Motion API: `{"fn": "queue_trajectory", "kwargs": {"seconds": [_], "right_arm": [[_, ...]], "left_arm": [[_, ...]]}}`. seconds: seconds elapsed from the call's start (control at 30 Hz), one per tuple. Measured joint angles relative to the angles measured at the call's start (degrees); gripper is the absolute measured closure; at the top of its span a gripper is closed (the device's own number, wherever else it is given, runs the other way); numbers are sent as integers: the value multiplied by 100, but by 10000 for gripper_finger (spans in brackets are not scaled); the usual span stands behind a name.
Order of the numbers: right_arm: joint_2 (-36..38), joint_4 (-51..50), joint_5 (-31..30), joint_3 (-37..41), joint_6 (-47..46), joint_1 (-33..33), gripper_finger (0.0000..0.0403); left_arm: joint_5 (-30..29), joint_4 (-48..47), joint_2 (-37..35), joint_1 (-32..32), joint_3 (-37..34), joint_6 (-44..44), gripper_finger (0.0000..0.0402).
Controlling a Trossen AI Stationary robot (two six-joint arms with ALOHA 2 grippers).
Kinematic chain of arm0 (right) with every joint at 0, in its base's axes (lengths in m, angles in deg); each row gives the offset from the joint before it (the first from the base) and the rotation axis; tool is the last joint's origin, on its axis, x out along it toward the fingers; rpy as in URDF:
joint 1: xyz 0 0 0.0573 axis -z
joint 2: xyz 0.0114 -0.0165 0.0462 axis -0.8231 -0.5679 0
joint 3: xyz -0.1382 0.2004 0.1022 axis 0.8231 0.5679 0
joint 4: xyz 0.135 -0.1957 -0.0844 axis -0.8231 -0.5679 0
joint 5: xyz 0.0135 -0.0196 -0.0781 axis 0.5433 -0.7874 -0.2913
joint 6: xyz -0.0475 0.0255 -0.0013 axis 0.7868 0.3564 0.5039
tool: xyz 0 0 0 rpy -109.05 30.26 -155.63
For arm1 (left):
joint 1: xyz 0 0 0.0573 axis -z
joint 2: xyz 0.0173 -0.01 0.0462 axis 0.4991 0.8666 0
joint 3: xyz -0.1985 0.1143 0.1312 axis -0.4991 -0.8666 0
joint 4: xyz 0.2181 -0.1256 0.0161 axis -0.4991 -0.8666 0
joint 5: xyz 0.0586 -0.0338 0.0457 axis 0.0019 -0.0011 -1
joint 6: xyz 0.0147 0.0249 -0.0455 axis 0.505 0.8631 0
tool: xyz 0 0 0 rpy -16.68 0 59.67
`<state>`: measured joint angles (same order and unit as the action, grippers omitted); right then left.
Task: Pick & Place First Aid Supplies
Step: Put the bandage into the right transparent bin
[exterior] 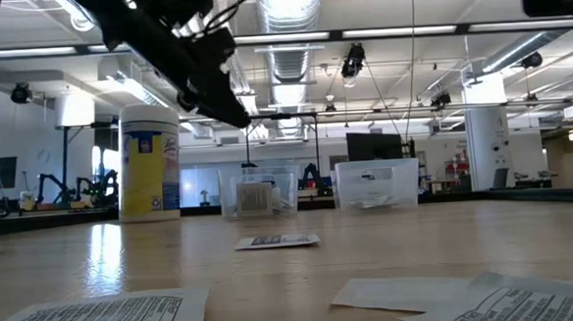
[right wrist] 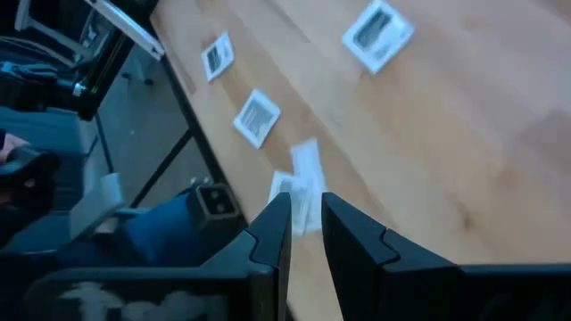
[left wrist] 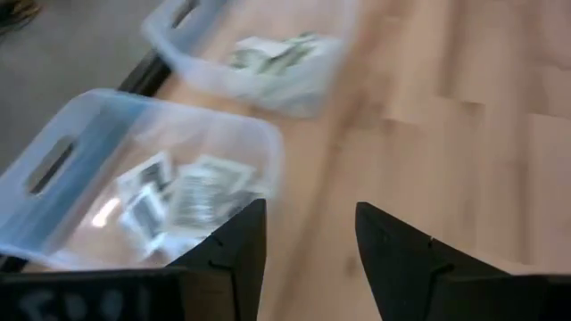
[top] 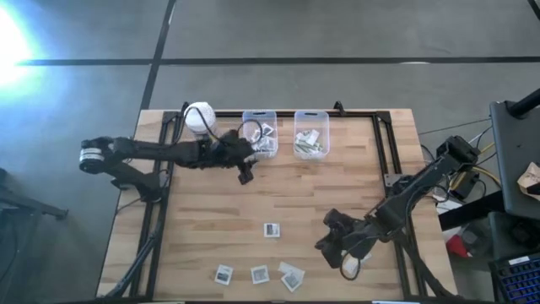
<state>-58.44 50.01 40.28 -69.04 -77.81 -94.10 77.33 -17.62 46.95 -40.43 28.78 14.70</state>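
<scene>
Packets (left wrist: pixel 183 196) blur inside the near bin (left wrist: pixel 80 169); left gripper (left wrist: pixel 308 236) spread, empty; right gripper (right wrist: pixel 306 218) narrow, empty.

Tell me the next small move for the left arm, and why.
Probably pull back toward the loose small flat white packets on the wooden table. The left gripper hangs with jaws apart and nothing between them, beside the clear rectangular plastic bin that already holds packets. The right gripper waits near the table's front.
</scene>
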Motion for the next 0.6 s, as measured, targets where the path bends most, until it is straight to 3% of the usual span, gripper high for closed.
{"fn": "queue_trajectory", "kwargs": {"seconds": [0.33,0.6], "right_arm": [[4,-106,57,37,-1514,-638,340],[-128,-786,649,-25,-3010,-1033,361]], "left_arm": [[0,-77,-263,1478,0,-325,236],[-50,-208,-269,2679,-2,-810,236]]}}
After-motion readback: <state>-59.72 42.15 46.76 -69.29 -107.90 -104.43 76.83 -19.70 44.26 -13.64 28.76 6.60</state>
